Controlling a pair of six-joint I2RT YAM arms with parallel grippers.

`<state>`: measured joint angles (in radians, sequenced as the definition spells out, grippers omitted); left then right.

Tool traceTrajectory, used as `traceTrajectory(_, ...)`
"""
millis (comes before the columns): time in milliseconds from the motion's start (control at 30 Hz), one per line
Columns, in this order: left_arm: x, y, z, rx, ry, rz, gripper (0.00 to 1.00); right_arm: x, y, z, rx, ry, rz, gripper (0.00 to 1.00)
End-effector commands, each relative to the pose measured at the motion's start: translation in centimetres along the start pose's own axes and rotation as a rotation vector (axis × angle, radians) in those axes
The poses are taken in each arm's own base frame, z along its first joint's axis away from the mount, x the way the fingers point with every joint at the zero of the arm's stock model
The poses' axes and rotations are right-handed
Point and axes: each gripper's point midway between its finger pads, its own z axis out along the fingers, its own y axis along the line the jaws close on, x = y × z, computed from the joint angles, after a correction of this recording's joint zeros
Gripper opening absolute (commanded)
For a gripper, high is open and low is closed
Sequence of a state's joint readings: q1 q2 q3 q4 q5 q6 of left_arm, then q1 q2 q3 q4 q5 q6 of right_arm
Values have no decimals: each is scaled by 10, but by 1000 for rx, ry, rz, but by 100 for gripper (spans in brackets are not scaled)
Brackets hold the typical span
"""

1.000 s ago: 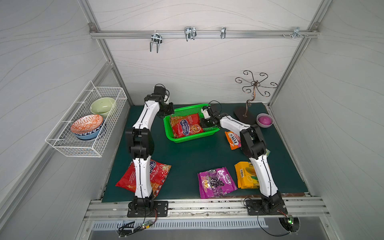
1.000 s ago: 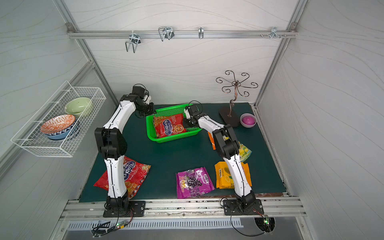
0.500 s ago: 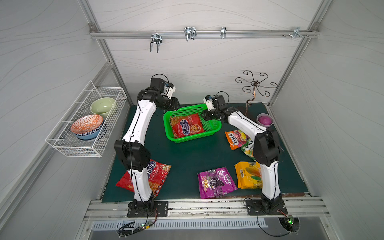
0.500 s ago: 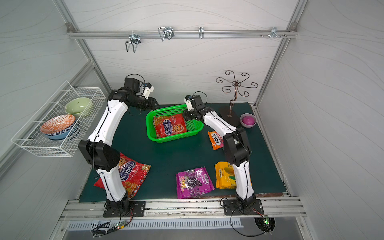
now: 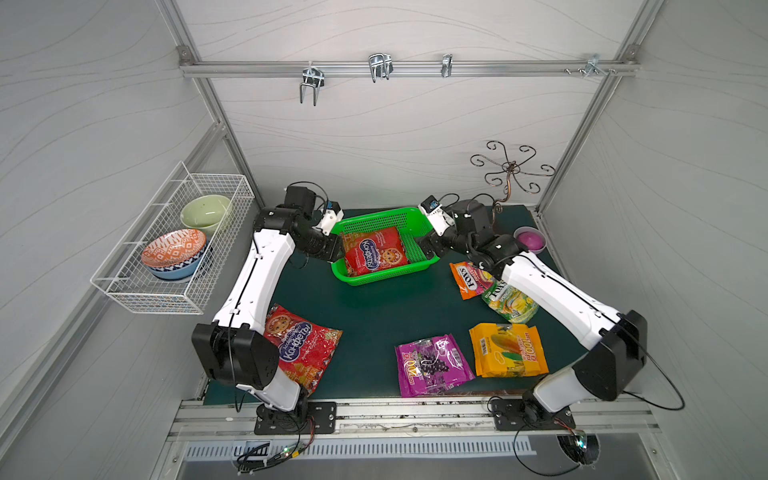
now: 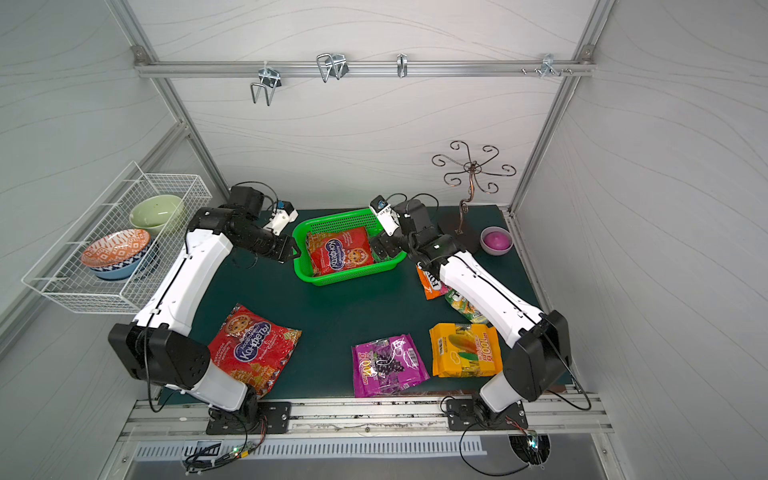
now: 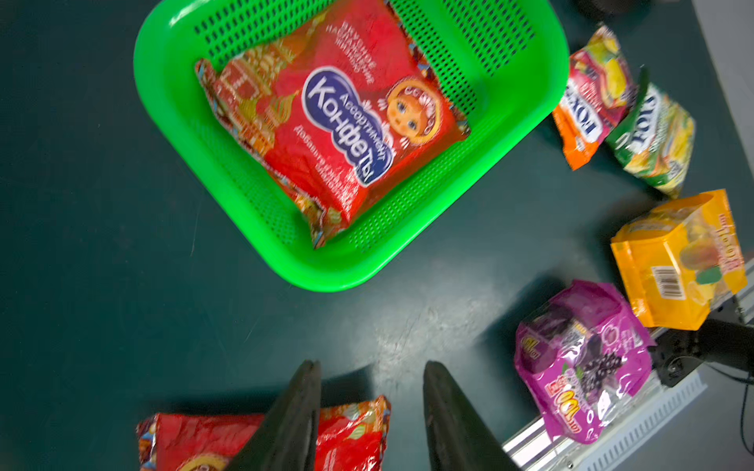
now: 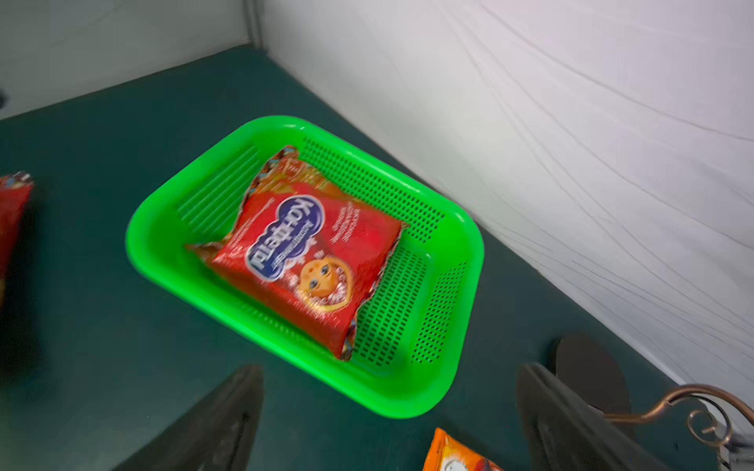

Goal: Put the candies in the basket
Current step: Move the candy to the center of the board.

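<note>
In a top view, one large red bag (image 5: 374, 255) lies inside the green basket (image 5: 386, 277), so I count one of the six candies as done. Five sit out on the mat (image 5: 374, 316). The second red bag (image 5: 305, 347) is beside my left arm's base. The purple bag (image 5: 432, 365) and the yellow-orange bag (image 5: 509, 351) are near the front edge. The small orange bag (image 5: 469, 279) and the small green-yellow bag (image 5: 513, 303) lie side by side, close under my right arm. My left gripper (image 5: 337, 251) hangs at one end of the basket and my right gripper (image 5: 426, 245) at the other.

In the left wrist view, my left jaws stand partly apart with nothing between them, and the second red bag shows beyond the fingers.

In the right wrist view, my right jaws are spread wide and empty. The basket with its red bag lies ahead.

I judge the task to be at an early stage, with five bags yet to carry over.
</note>
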<state>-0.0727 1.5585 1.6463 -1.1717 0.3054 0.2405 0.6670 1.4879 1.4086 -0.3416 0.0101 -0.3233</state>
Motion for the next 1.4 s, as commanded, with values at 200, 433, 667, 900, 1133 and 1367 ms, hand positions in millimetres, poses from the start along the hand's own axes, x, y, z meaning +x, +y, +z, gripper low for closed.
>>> traceTrajectory(200,38,66,12,-152,74,-148,46,37,204,-38,-645,-212,-534,99)
traceTrajectory(433,52,83,32,-189,146,-168,46,78,315,-19,-888,-232,-844,95)
traceTrajectory(667,60,96,48,-179,189,-223,46,89,373,31,-960,-234,-936,86)
traceTrajectory(900,68,107,59,-167,238,-283,47,94,396,78,-948,-224,-977,79)
traceTrajectory(1133,71,110,66,-163,264,-294,47,111,423,96,-993,-202,-991,67)
traceTrajectory(1367,70,110,66,-163,259,-299,47,127,424,103,-1001,-163,-1010,55)
